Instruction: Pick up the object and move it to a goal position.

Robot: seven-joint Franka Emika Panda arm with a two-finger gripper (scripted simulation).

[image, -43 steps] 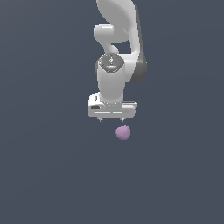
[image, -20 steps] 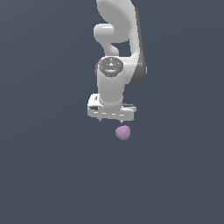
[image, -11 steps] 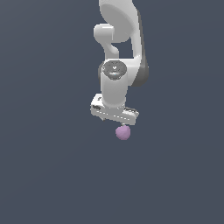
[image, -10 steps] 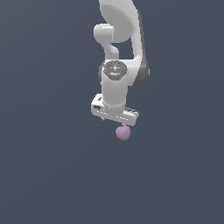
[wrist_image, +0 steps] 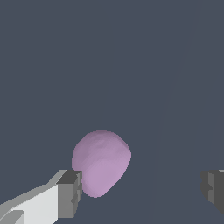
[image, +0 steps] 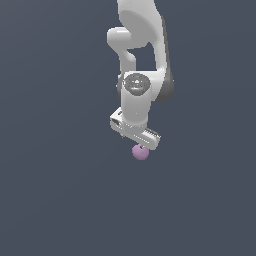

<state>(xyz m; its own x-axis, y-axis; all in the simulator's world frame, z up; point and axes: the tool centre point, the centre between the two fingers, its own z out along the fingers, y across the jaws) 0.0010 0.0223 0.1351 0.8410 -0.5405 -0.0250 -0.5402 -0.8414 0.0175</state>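
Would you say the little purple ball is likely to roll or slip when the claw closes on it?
The purple ball looks rounded and lumpy, so it may roll if nudged. It sits beside one finger of the open claw, off-centre, so closing may push it sideways first. Its matte surface suggests fair grip.

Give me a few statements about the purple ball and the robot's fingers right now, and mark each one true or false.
1. The purple ball lies nearer one of the fingers than the other. True.
2. The gripper is shut on the ball. False: the fingers stand wide apart, with a clear gap between the ball and the far one.
3. In the exterior view the ball sits just below the gripper. True.
4. The ball is bright green and cube-shaped. False: it is pale purple, round and lumpy.
5. Several other objects lie around the ball. False: only the ball shows against the plain dark background.
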